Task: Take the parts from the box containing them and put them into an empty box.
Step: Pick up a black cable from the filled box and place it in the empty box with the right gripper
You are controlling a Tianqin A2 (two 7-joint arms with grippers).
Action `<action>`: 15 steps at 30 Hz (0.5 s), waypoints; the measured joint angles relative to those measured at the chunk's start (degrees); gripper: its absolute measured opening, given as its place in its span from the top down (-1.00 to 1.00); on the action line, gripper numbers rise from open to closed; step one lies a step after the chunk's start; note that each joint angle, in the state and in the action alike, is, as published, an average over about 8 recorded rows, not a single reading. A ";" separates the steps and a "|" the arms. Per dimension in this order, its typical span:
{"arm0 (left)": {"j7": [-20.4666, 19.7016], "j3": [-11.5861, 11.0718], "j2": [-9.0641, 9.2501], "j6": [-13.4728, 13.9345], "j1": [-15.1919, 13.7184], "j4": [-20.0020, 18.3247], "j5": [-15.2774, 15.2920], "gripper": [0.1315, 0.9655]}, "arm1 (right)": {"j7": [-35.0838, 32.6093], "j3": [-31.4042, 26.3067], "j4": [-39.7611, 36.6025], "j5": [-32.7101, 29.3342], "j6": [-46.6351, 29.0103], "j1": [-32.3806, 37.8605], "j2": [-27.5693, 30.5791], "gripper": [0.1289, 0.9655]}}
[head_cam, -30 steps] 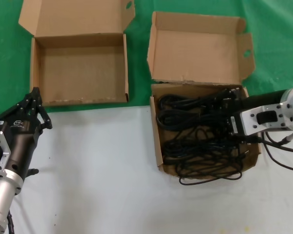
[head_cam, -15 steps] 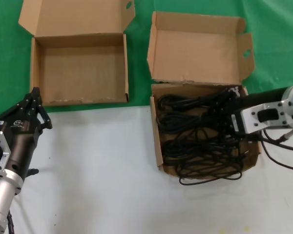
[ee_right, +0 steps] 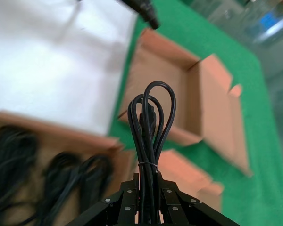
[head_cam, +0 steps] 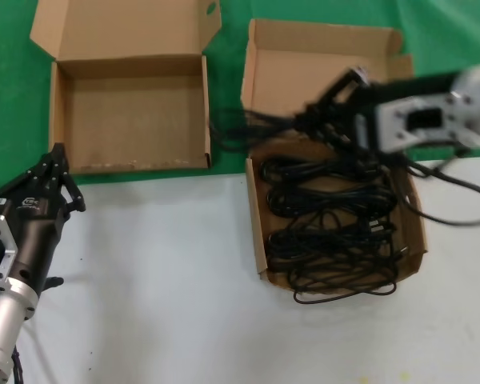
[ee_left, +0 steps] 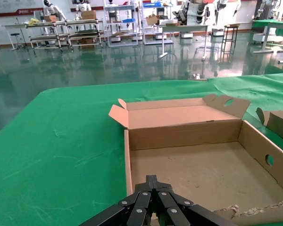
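My right gripper is shut on a black power cord and holds it in the air over the back left corner of the squarer box; the bundle sticks out toward the wider empty box. Several more cords lie tangled in the squarer box. In the right wrist view the gripper clamps the looped bundle, with the empty box beyond it. My left gripper is shut and held still above the white table in front of the empty box; it also shows in the left wrist view.
One cord loop hangs over the squarer box's front wall onto the white table. Both lids stand open at the back on the green cloth. My right arm's own cable trails at the right.
My right gripper has risen out of the squarer box and swung back and left, lifting one cord bundle clear of the pile. The left arm has not moved.
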 joint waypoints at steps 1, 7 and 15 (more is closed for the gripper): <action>0.00 0.00 0.00 0.00 0.00 0.00 0.00 0.97 | -0.25 -0.31 -0.77 -0.33 0.57 0.70 -1.12 0.81; 0.00 0.00 0.00 0.00 0.00 0.00 0.00 0.97 | -2.88 -2.82 -8.80 -2.16 5.07 4.93 -9.40 0.81; 0.00 0.00 0.00 0.00 0.00 0.00 0.00 0.97 | -7.17 -5.20 -22.52 -2.09 12.08 9.94 -20.71 0.81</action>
